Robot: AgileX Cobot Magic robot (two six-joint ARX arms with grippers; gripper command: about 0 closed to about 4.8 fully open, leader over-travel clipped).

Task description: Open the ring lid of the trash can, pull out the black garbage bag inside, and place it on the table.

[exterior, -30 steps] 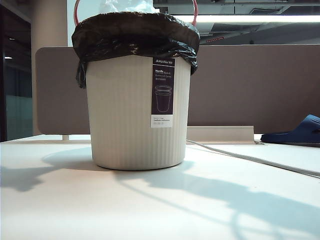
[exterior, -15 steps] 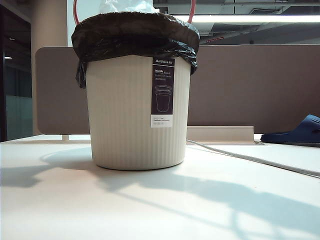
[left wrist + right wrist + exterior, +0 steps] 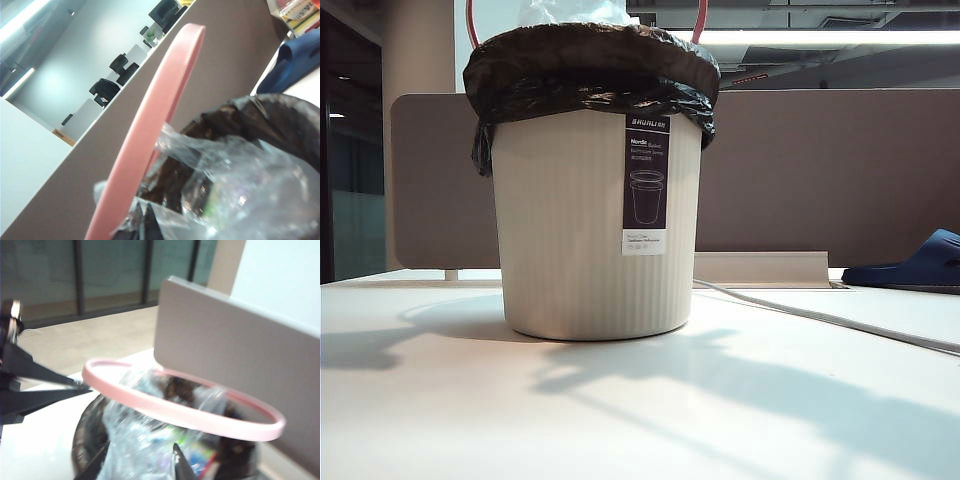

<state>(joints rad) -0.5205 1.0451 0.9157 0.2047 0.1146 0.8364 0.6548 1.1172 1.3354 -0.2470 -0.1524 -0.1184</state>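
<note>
Table (image 3: 650, 420): wide white top, brownish-grey partition (image 3: 820, 170) along the back edge; dark blue slipper (image 3: 910, 265) at one end.

Trash can (image 3: 565, 230): cream-white, ribbed, tall dark label; standing upright on the table. Holds the black garbage bag (image 3: 590, 65), glossy and crinkled, its mouth folded over the rim; clear crumpled plastic (image 3: 135, 440) fills the bag.

Ring lid (image 3: 175, 407): thin salmon-pink hoop, lifted clear above the can's mouth, tilted.

Left gripper (image 3: 80, 386): black fingers pressed together, pinching the ring lid's edge.

Right gripper (image 3: 137, 462): fingertips (image 3: 181, 465) spread apart, higher than the clear plastic and the hoop, gripping nothing.
</note>
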